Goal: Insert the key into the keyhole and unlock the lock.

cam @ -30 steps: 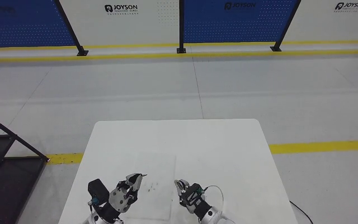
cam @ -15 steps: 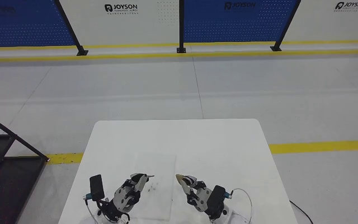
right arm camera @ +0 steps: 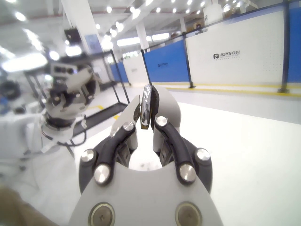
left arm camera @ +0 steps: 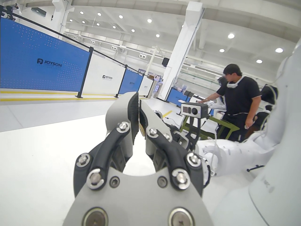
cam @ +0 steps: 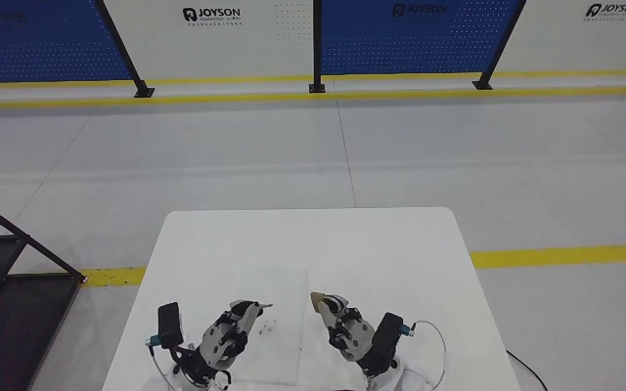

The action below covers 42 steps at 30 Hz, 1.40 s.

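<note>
At the near edge of the white table point(cam: 391, 254), seen from above, both arms sit low and close together, tips pointing away from the robot. The left gripper point(cam: 252, 310) is pinched on the key point(cam: 263, 307), a thin dark sliver that pokes out past its fingertips, angled toward the other arm. The right gripper point(cam: 323, 304) is clamped on the lock point(cam: 315, 297), which shows as a small tan block at its tip. Key and lock are near each other but apart, with bare table between them. A faint, pale rectangular sheet point(cam: 279, 283) lies flat on the table under and ahead of the left arm.

From the left wrist, the left gripper point(left arm camera: 138, 111) has its ribbed black pads pressed nearly together, and only a small brass-coloured bit of the lock beyond shows in the narrow slot between them.

From the right wrist, the right gripper point(right arm camera: 149, 96) has its fingers closed around the lock point(right arm camera: 146, 109), held edge-on: a rounded, shiny metal piece standing upright between the pads, with a darker brass end toward the palm
</note>
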Each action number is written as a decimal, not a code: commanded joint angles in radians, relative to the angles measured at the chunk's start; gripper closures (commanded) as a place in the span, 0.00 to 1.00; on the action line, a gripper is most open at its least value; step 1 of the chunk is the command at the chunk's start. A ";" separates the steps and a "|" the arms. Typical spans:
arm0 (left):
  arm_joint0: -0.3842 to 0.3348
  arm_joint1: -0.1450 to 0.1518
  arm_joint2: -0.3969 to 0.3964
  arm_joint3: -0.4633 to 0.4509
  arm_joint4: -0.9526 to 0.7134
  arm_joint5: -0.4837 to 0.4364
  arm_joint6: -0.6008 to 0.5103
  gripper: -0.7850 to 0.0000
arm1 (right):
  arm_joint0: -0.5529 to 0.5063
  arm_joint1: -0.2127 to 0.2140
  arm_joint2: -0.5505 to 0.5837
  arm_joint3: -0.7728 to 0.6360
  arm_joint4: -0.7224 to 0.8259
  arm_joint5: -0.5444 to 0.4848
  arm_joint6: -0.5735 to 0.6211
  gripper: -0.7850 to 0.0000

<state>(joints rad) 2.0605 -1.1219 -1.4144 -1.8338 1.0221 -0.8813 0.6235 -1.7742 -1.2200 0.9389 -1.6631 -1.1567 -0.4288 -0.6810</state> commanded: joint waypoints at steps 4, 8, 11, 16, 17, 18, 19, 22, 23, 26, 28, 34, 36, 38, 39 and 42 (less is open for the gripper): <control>-0.037 -0.004 0.060 0.043 -0.112 -0.131 0.031 1.00 | 0.047 -0.013 -0.037 0.052 0.176 -0.188 -0.079 1.00; -0.080 -0.002 0.163 0.059 -0.203 -0.131 0.059 1.00 | 0.088 -0.026 -0.072 0.105 0.250 -0.310 -0.132 1.00; -0.125 0.005 0.232 0.083 -0.261 -0.131 0.078 1.00 | 0.111 -0.035 -0.094 0.132 0.262 -0.374 -0.167 1.00; -0.186 0.013 0.312 0.134 -0.285 -0.131 0.101 1.00 | 0.122 -0.049 -0.120 0.152 0.231 -0.395 -0.238 1.00; -0.198 0.014 0.325 0.146 -0.282 -0.131 0.106 1.00 | 0.123 -0.051 -0.124 0.156 0.221 -0.399 -0.254 1.00; -0.209 0.013 0.336 0.159 -0.279 -0.131 0.113 1.00 | 0.123 -0.054 -0.126 0.161 0.212 -0.397 -0.267 1.00; -0.219 0.013 0.346 0.170 -0.274 -0.131 0.121 1.00 | 0.124 -0.055 -0.129 0.165 0.203 -0.395 -0.275 1.00; -0.243 0.010 0.375 0.198 -0.257 -0.131 0.138 1.00 | 0.123 -0.057 -0.129 0.165 0.198 -0.391 -0.288 1.00; -0.250 0.009 0.384 0.205 -0.251 -0.131 0.144 1.00 | 0.123 -0.057 -0.129 0.165 0.198 -0.391 -0.288 1.00; -0.266 0.005 0.403 0.219 -0.233 -0.131 0.162 1.00 | 0.123 -0.057 -0.129 0.165 0.198 -0.391 -0.288 1.00; -0.274 0.002 0.413 0.224 -0.218 -0.131 0.170 1.00 | 0.123 -0.057 -0.129 0.165 0.198 -0.391 -0.288 1.00; -0.293 -0.008 0.425 0.233 -0.192 -0.128 0.184 1.00 | 0.123 -0.057 -0.129 0.165 0.198 -0.391 -0.288 1.00; -0.298 -0.013 0.430 0.233 -0.187 -0.121 0.185 1.00 | 0.123 -0.057 -0.129 0.165 0.198 -0.391 -0.288 1.00; -0.305 -0.017 0.436 0.236 -0.186 -0.114 0.181 1.00 | 0.123 -0.057 -0.129 0.165 0.198 -0.391 -0.288 1.00; -0.309 -0.020 0.439 0.238 -0.187 -0.109 0.179 1.00 | 0.123 -0.057 -0.129 0.165 0.198 -0.391 -0.288 1.00; -0.323 -0.026 0.449 0.246 -0.193 -0.100 0.169 1.00 | 0.123 -0.057 -0.129 0.165 0.198 -0.391 -0.288 1.00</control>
<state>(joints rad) 1.7427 -1.1459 -0.9691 -1.5910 0.8320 -0.9840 0.7960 -1.6513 -1.2771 0.8098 -1.4977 -0.9586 -0.8195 -0.9694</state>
